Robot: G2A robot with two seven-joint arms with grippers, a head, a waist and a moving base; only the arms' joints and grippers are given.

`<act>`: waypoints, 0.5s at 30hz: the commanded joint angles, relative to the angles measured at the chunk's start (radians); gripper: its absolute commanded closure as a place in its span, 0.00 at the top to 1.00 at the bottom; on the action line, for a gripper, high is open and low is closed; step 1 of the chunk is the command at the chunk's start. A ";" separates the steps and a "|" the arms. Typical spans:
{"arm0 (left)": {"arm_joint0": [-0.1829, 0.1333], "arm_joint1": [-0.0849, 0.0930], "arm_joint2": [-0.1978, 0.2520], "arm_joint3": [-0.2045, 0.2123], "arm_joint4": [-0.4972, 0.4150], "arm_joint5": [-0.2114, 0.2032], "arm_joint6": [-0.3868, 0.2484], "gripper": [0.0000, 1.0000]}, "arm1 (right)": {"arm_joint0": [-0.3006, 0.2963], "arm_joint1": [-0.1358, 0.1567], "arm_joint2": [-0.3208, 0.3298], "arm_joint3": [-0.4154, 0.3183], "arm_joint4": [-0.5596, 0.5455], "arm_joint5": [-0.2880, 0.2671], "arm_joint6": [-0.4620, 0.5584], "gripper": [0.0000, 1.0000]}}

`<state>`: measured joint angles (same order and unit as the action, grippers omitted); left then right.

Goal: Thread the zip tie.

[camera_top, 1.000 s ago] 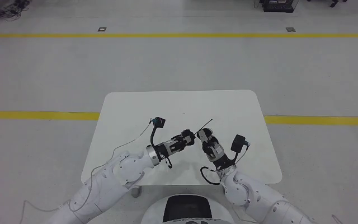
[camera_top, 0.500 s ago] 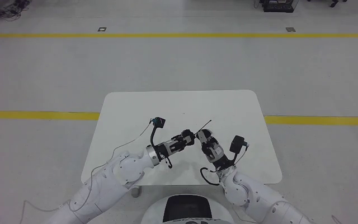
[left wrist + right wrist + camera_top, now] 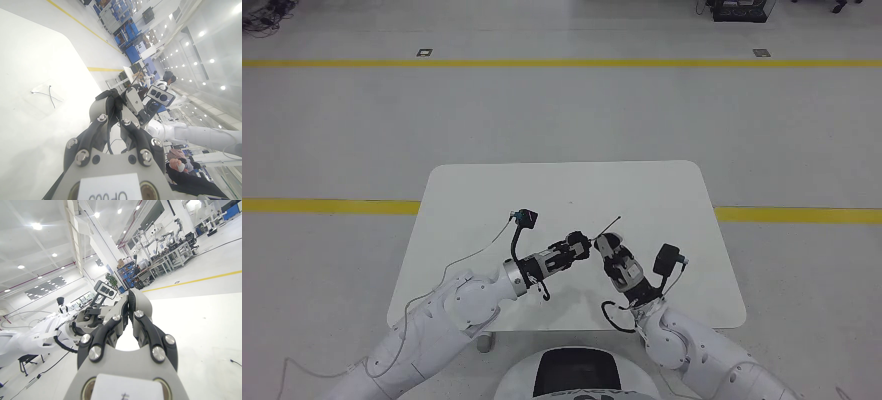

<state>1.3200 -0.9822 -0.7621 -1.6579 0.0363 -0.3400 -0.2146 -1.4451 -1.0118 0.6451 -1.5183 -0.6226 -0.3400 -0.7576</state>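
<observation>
Both grippers meet tip to tip above the front middle of the white table (image 3: 542, 190). My right gripper (image 3: 601, 243) (image 3: 129, 292) is shut on a thin black zip tie (image 3: 613, 220) (image 3: 132, 272). The tie sticks out past the fingertips and ends in its small head. My left gripper (image 3: 581, 244) (image 3: 113, 95) is pressed against the right one, its fingers closed together on the tie's other part. A thin black strap (image 3: 109, 130) trails back between its fingers.
A clear plastic bag (image 3: 40, 106) with two spare black zip ties (image 3: 50, 95) lies flat on the table beneath the right gripper. The end of one of these ties lies on the table off to the right gripper's side. The table's far half has free room.
The right arm has barely moved. Both grippers keep their hold and stay together.
</observation>
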 commanded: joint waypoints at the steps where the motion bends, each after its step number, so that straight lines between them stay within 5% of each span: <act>1: 0.000 0.000 0.000 0.000 0.000 0.000 0.000 0.00 | -0.002 -0.001 0.004 0.001 -0.005 0.000 0.003 0.00; 15: 0.000 0.000 0.000 0.000 0.000 0.000 0.000 0.00 | -0.012 -0.016 0.027 0.014 -0.037 0.000 0.019 0.00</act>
<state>1.3200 -0.9822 -0.7621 -1.6579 0.0363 -0.3400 -0.2146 -1.4573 -1.0261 0.6703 -1.5073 -0.6579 -0.3400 -0.7411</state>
